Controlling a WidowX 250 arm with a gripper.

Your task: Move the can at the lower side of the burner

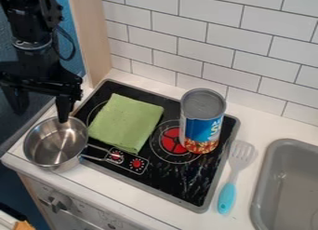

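Observation:
At the upper left, the black gripper [41,104] hangs with its two fingers wide apart and nothing between them. Its right-hand finger is over the back rim of the metal pot, well to the left of the can. The can [202,122], with a blue label and a grey top, stands upright on the right part of the black stovetop. It covers the right side of the red-centred burner [169,140], whose left part shows beside it.
A silver pot [56,143] sits at the stove's left edge, its handle over the knobs. A green cloth [127,122] lies on the stovetop left of the can. Right of the stove are a blue-handled spatula [228,197] and a grey sink [266,182]; a tiled wall [217,38] stands behind.

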